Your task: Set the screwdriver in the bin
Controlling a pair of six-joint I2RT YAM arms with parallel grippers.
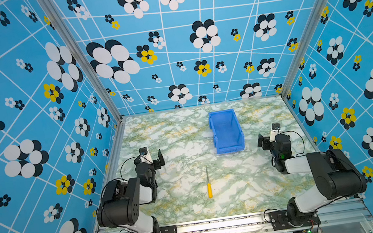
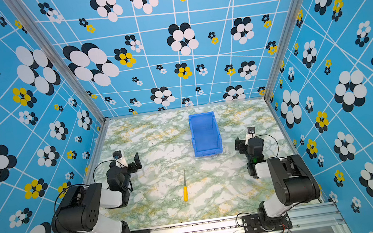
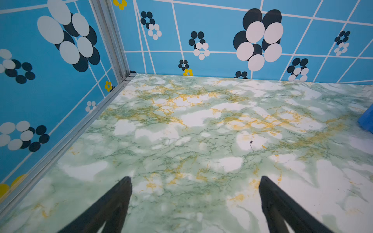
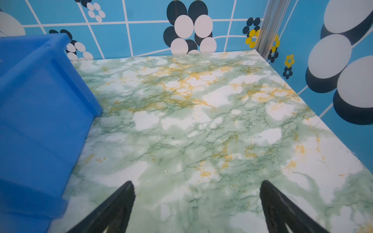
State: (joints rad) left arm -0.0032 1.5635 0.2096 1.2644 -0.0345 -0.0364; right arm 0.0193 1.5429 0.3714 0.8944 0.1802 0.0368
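With the pick-up not yet begun, the screwdriver (image 1: pixel 209 187) lies flat on the surface (image 1: pixel 171 136) in front of the bin (image 1: pixel 225 129), apart from it, while the left pincer (image 3: pixel 194 178) and right pincer (image 4: pixel 196 182) flank the bin, both spread and empty; next, I judge, one must descend astride it.

Green-marbled table (image 1: pixel 171 136) with blue bin (image 1: pixel 225 129) and screwdriver (image 1: pixel 209 185), well apart
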